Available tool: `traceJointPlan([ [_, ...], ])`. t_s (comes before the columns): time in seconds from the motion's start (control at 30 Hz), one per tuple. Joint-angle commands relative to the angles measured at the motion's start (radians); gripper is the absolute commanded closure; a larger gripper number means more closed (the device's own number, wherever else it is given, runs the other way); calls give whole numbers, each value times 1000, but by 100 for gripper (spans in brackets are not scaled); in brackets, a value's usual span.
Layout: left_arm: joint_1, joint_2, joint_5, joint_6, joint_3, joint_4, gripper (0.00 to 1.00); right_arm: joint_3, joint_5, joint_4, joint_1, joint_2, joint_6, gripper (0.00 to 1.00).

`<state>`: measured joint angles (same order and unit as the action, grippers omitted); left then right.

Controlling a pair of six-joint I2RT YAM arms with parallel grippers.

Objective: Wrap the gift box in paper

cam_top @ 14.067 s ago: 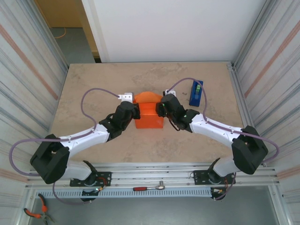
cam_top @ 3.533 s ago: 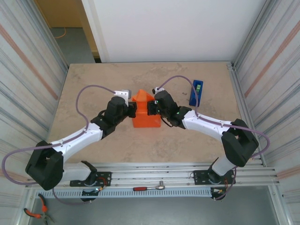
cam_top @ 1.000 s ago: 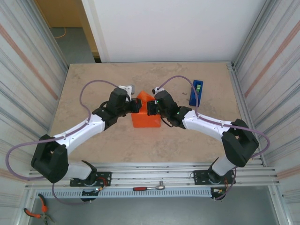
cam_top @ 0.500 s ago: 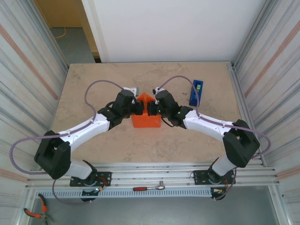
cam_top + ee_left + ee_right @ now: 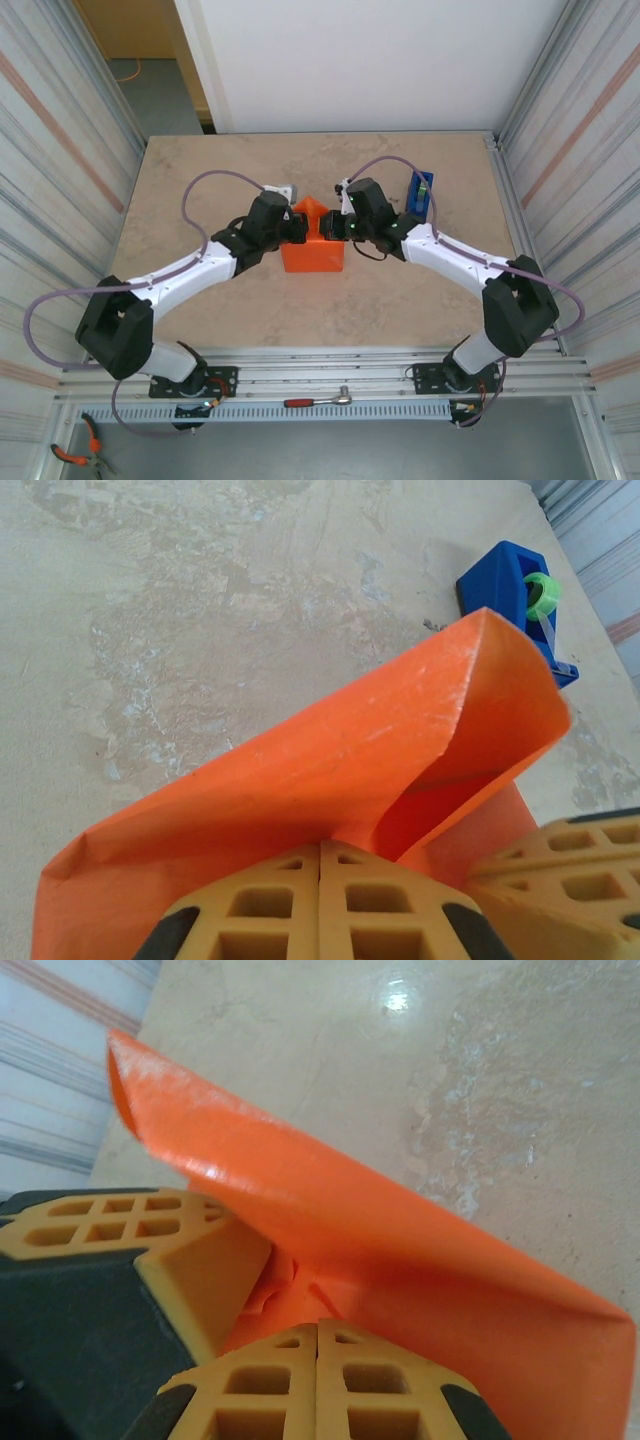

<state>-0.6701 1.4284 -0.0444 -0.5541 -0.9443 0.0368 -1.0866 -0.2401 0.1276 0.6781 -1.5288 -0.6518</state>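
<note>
1. Although the left gripper [image 5: 296, 222] is fully closed, its tips only press against an orange fold; whether any paper is pinched between them cannot be told.
2. At the middle of the bench [image 5: 200, 180], the paper [image 5: 313, 256] covers a block shape. Top and near side look wrapped, but a pointed flap at the far end stands up, not yet folded down.
3. The right gripper [image 5: 336, 228] is closed too and touches the same flap from the other side.
4. The tape dispenser [image 5: 419, 198] stands apart at the right; no tape is visible on the paper, so sealing seems left.
5. The gift box is hidden, probably under the paper.
</note>
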Motion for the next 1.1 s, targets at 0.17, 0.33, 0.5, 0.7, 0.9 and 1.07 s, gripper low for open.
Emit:
traceJointPlan([
  [0.17, -8, 32, 1, 5, -4, 60, 100, 0, -64, 58, -51, 59, -16, 100],
  [0.33, -6, 31, 7, -10, -20, 71, 100, 33, -90, 38, -60, 43, -14, 100],
  [0.5, 3, 32, 42, -70, -40, 81, 98, 55, -119, 31, -50, 27, -3, 100],
  [0.7, 4, 10, 64, -141, -22, 32, 69, 71, -81, 73, -39, 35, 41, 100],
  [0.9, -6, 12, 67, -156, -21, 5, 65, 88, -67, 79, -39, 30, 50, 100],
  [1.07, -21, 27, 39, -126, -13, 6, 64, 94, -69, 75, -36, 32, 47, 100],
])
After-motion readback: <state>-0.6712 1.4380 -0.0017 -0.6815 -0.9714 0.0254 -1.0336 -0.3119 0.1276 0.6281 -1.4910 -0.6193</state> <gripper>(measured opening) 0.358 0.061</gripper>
